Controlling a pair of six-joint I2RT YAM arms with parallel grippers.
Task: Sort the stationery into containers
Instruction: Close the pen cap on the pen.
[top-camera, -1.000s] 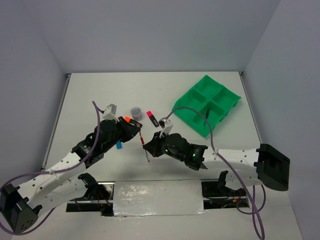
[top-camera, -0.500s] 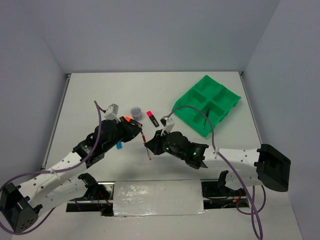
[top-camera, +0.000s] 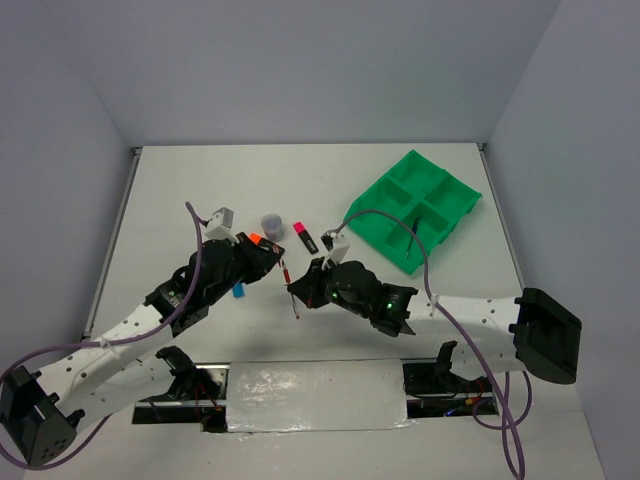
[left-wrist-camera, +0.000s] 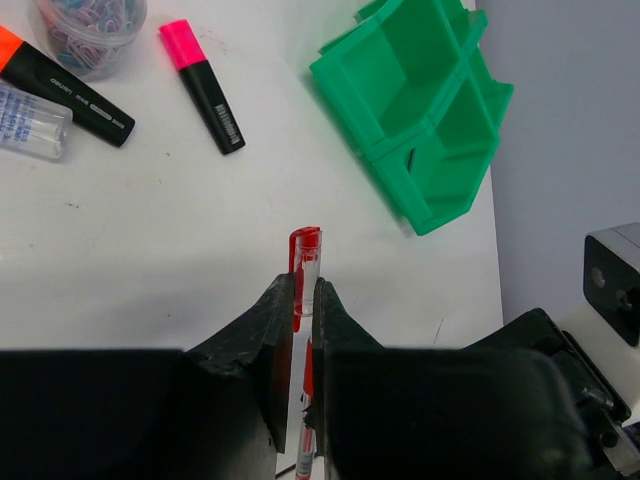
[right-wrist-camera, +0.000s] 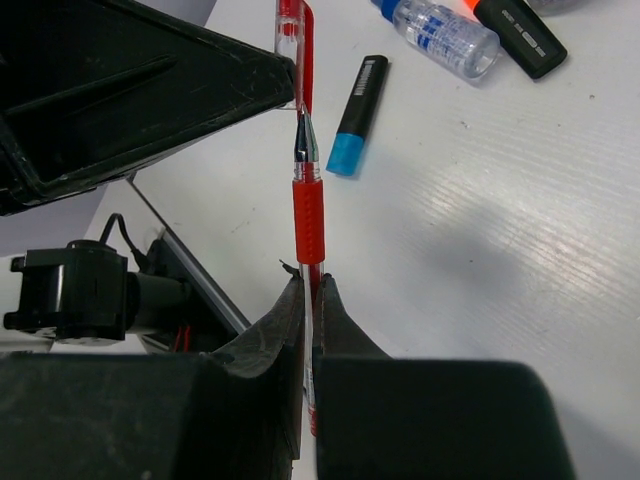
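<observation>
Above the bench, left end effector clamps a pen cap; right end effector clamps the red pen.

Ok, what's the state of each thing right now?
Left gripper, shut on the pen cap.
Right gripper, shut on the red pen, tip bare.
Green tray, one thin dark item inside.
Pink highlighter, lying loose.
Orange highlighter, lying loose.
Blue highlighter, lying loose.
Clear tube, lying loose.
Clip jar, upright.
</observation>
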